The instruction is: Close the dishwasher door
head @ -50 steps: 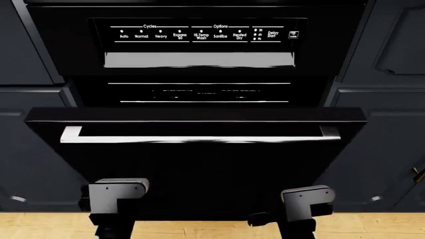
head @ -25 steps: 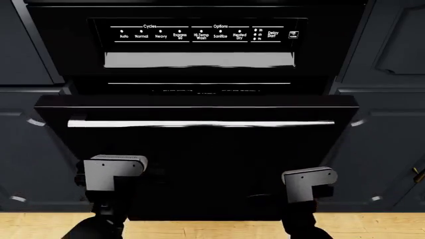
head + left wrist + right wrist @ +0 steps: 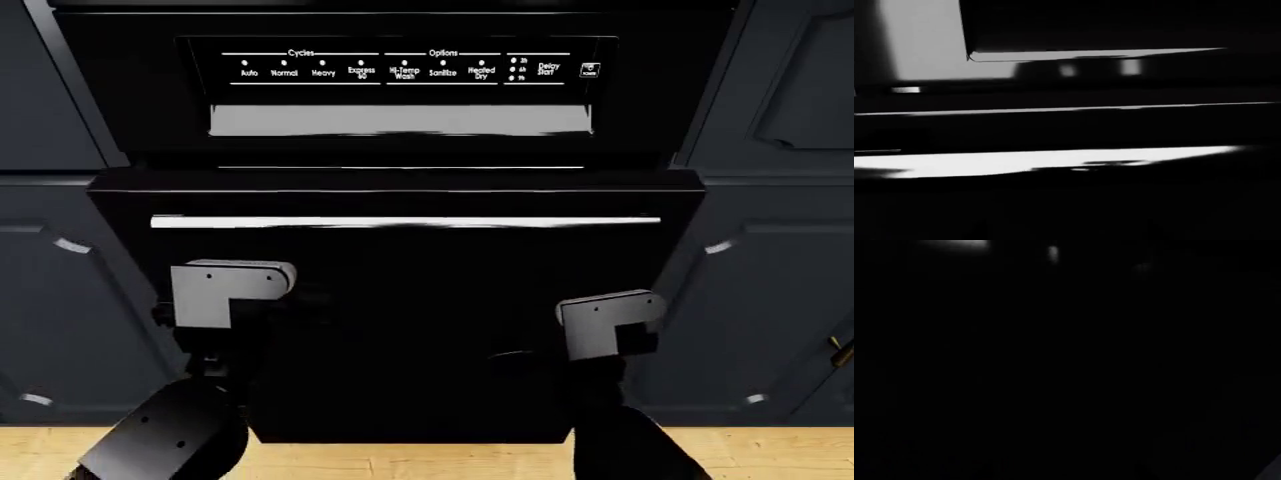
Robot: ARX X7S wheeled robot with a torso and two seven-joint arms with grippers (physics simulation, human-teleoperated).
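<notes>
— What does the door look like?
— The wide glossy black flat dishwasher door [image 3: 400, 330] carries a long silver bar handle [image 3: 404, 222] running across its upper part.

— Is it shut?
— Not fully. It stands tilted, its top edge leaning out from the machine, with a dark gap between that edge and the strip of white-lettered cycle labels [image 3: 400, 68] above.

— Where does it sit?
— Centred in the head view, between navy cabinet fronts.
</notes>
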